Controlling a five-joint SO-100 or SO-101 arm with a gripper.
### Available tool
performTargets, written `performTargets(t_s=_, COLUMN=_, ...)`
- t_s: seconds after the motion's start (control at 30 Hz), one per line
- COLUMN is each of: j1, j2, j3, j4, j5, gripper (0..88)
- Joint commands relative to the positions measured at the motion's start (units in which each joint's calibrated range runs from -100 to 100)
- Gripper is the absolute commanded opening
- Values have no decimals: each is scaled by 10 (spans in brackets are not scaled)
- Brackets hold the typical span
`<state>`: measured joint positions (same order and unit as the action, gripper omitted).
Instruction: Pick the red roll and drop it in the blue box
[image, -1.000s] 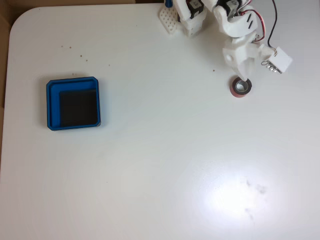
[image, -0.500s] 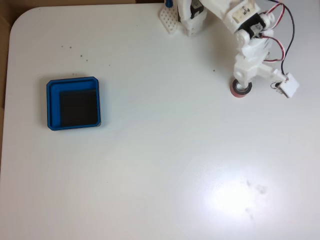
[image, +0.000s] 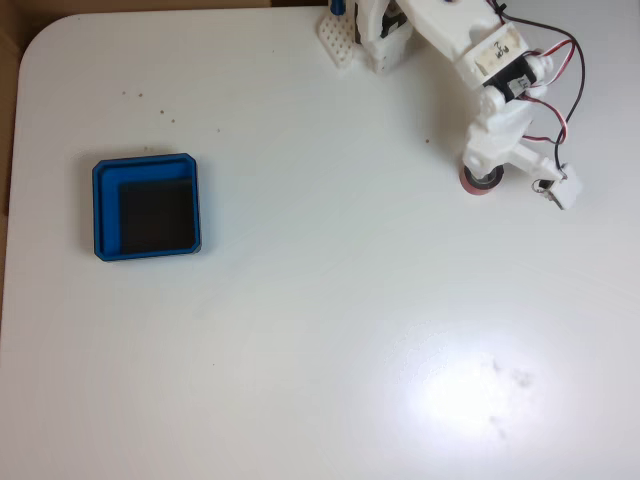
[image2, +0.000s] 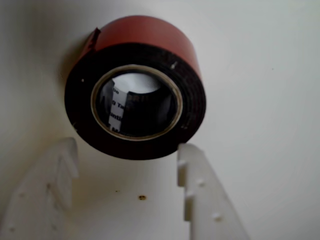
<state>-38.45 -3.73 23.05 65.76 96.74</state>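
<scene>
The red roll (image: 474, 186) lies flat on the white table at the right, partly covered by my arm in the fixed view. My gripper (image: 483, 168) hangs directly over it. In the wrist view the red roll (image2: 135, 95) shows its red outer side, dark face and pale inner core. My gripper (image2: 128, 146) is open, and its white fingertips (image2: 190, 160) stop just short of the roll's near edge, one to each side. Nothing is held. The blue box (image: 105, 210), with its black floor, sits far to the left in the fixed view.
The arm's base (image: 375, 35) stands at the table's top edge. A small white camera block (image: 560, 190) with wires hangs beside the roll. The table's rounded corner (image: 40, 40) and left edge border brown floor. Open white tabletop lies between roll and box.
The arm has stretched out and lowered over the roll, covering more of it. The white camera block swung from upper right of the roll to lower right.
</scene>
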Motion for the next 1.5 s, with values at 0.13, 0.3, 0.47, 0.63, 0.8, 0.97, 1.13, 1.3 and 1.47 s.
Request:
performTargets(t_s=0.13, j1=6, j2=5, j3=-59, j4=1, j5=5, gripper=178)
performTargets(t_s=0.3, j1=22, j2=44, j3=-89, j4=1, j5=5, gripper=178)
performTargets(t_s=0.47, j1=45, j2=66, j3=-110, j4=1, j5=33, gripper=178)
performTargets(t_s=0.63, j1=64, j2=68, j3=-112, j4=2, j5=33, gripper=178)
performTargets(t_s=0.8, j1=64, j2=72, j3=-110, j4=2, j5=33, gripper=178)
performTargets(t_s=0.97, j1=62, j2=110, j3=-110, j4=2, j5=33, gripper=178)
performTargets(t_s=1.13, j1=61, j2=118, j3=-111, j4=0, j5=33, gripper=178)
performTargets(t_s=1.3, j1=63, j2=129, j3=-111, j4=-1, j5=33, gripper=178)
performTargets(t_s=1.47, j1=62, j2=148, j3=-112, j4=-1, j5=33, gripper=177)
